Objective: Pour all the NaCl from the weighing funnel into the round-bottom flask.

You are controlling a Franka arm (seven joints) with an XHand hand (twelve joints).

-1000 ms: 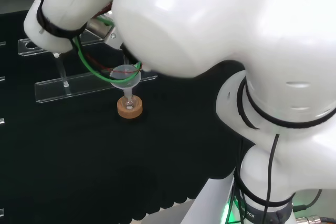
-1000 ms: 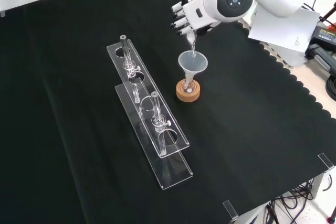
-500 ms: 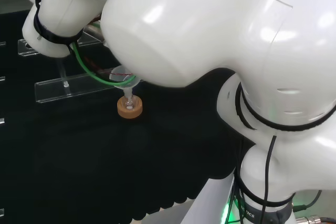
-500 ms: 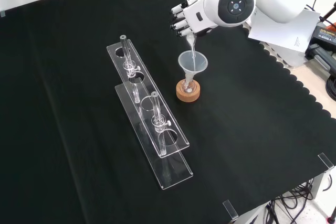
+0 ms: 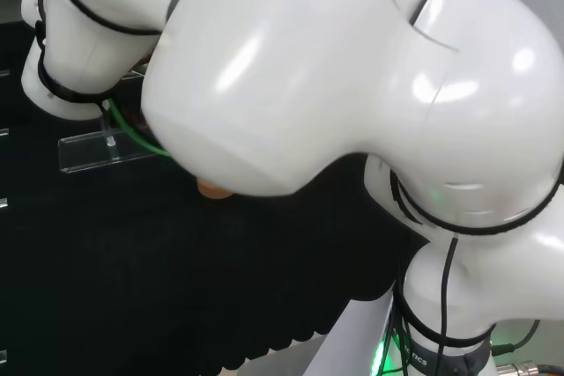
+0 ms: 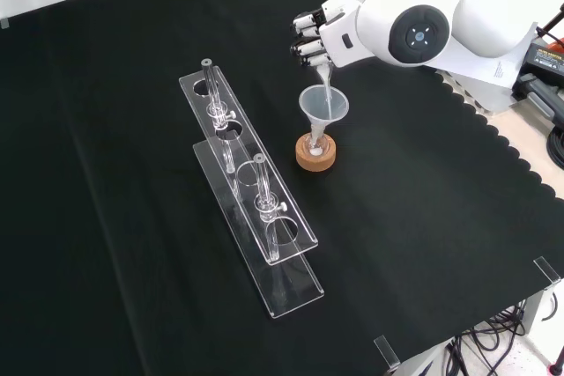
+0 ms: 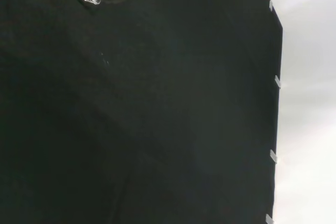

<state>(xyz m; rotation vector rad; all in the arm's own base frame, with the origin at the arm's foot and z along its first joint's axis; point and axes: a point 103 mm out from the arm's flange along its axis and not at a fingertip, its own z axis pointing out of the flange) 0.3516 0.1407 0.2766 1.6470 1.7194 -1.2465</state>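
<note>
From the front view I see the black and white hand point(image 6: 322, 34) near the top of the cloth, its fingers curled around the slim clear glass weighing funnel point(image 6: 322, 78), which it holds tilted with the narrow tip pointing down into the mouth of a wider clear glass funnel point(image 6: 323, 106). That wider funnel sits in the neck of the small clear round-bottom flask point(image 6: 315, 143), and the flask rests upright on a round cork ring stand point(image 6: 315, 158) on the black cloth point(image 6: 423, 217). I cannot tell whether any salt is left in the weighing funnel. To the left of the flask in the front view stands one long clear acrylic rack with an upper and a lower plate, carrying two upright clear glass tubes with stopcocks. In the head view my arm's white links cover most of the scene; I can just make out an edge of the cork ring point(image 5: 210, 188) and one end of the rack point(image 5: 92, 150) beyond it.
</note>
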